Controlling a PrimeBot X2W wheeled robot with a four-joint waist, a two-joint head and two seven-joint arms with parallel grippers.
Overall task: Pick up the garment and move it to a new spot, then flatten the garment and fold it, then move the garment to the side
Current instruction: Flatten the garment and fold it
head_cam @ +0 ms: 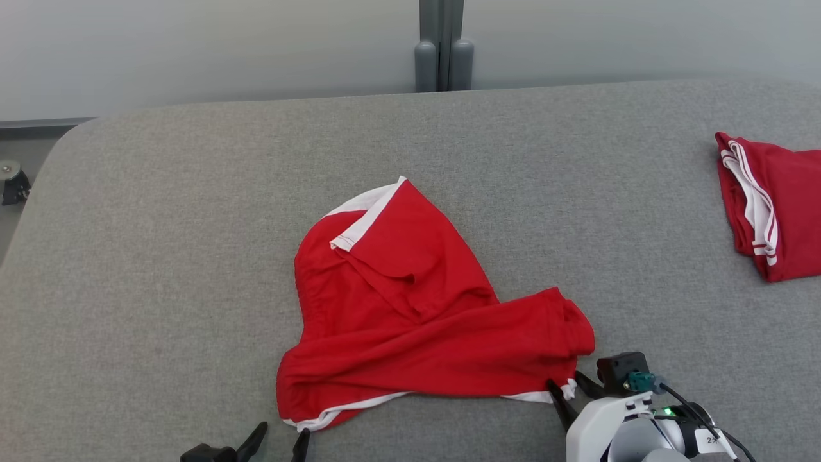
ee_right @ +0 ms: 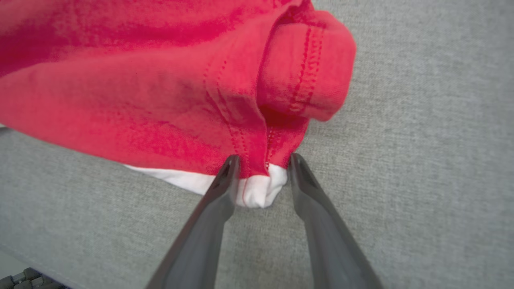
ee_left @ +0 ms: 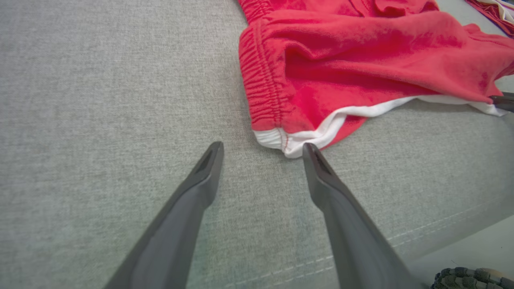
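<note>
A crumpled red garment [head_cam: 410, 321] with white trim lies in the middle of the grey table [head_cam: 160, 256]. My left gripper [head_cam: 283, 428] is open at the near edge, just short of the garment's lower left corner. In the left wrist view that white-edged corner [ee_left: 289, 144] touches the tip of one finger [ee_left: 317, 164] of the left gripper [ee_left: 263, 146]. My right gripper [head_cam: 564, 380] is partly open and closing, and its fingers straddle the garment's lower right white corner [ee_right: 257, 192] without pinching it. The right gripper [ee_right: 263, 158] has cloth [ee_right: 160, 80] between its tips.
A second red garment with white stripes [head_cam: 770, 205] lies folded at the table's far right edge. A grey post [head_cam: 442, 45] rises behind the table against the pale wall. The table's near seam [ee_left: 401, 237] runs just below my left fingers.
</note>
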